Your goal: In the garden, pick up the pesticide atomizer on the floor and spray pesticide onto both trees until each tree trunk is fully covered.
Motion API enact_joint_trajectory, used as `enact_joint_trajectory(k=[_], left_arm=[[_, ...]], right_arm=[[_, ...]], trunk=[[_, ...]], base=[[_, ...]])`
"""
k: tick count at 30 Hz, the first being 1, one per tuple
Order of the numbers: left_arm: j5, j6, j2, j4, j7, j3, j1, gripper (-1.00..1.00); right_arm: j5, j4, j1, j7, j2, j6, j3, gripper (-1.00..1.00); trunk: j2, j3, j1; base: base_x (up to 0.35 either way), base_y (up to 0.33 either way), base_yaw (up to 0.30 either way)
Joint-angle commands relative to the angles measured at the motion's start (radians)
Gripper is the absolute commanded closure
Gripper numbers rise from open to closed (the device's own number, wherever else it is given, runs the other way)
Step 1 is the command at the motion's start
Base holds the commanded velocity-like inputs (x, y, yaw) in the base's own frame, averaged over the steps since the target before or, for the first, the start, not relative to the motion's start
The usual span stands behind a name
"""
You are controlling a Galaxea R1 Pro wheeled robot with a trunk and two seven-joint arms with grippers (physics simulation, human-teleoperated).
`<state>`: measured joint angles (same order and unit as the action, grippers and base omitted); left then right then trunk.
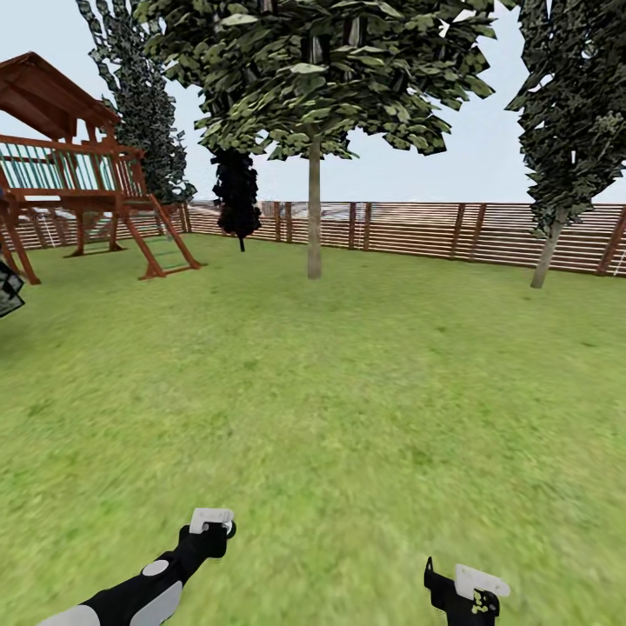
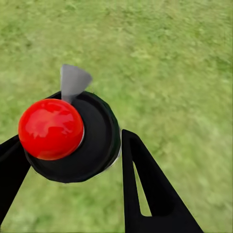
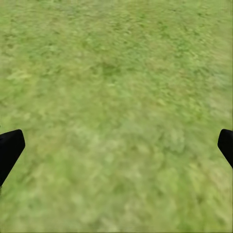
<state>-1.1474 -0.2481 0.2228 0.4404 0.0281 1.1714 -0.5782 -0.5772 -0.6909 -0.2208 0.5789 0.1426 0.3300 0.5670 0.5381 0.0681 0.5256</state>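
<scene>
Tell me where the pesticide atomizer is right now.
The atomizer sits between the left hand's fingers in the left wrist view, red cap toward the camera, over grass.

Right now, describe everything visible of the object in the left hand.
The atomizer shows from above: a glossy red ball-shaped cap on a round black body, with a flat grey nozzle piece jutting from its far edge. It looks like smooth plastic. It sits between the left hand's black fingers, which close on its sides, above blurred grass.
</scene>
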Motion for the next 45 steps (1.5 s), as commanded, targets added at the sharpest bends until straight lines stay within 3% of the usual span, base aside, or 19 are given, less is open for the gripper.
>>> enact_joint_trajectory(k=[1,5,9,14,45], left_arm=[[-0.009,-0.005,0.001,0.002,0.003,0.008,-0.002,1.0],[-0.009,-0.005,0.001,0.002,0.003,0.008,-0.002,1.0],[-0.009,-0.005,0.001,0.002,0.003,0.008,-0.002,1.0],[-0.009,-0.005,0.001,0.002,0.003,0.008,-0.002,1.0],[-0.009,-0.005,0.001,0.002,0.003,0.008,-0.002,1.0]], right_arm=[[-0.01,-0.001,-0.002,0.006,0.001,0.006,0.008,-1.0],[-0.01,-0.001,-0.002,0.007,-0.002,0.006,0.01,-1.0],[-0.01,-0.001,-0.002,0.009,-0.003,0.006,0.042,-1.0],[-0.01,-0.002,-0.002,0.011,-0.003,0.006,0.054,-1.0],[-0.01,-0.001,-0.002,0.012,-0.002,0.006,0.057,-1.0]], trunk=[[0.002,0.002,0.001],[0.002,0.002,0.001],[0.002,0.002,0.001],[0.002,0.002,0.001],[0.002,0.002,0.001]], base=[[0.334,0.0,0.0],[0.334,0.0,0.0],[0.334,0.0,0.0],[0.334,0.0,0.0],[0.334,0.0,0.0]])
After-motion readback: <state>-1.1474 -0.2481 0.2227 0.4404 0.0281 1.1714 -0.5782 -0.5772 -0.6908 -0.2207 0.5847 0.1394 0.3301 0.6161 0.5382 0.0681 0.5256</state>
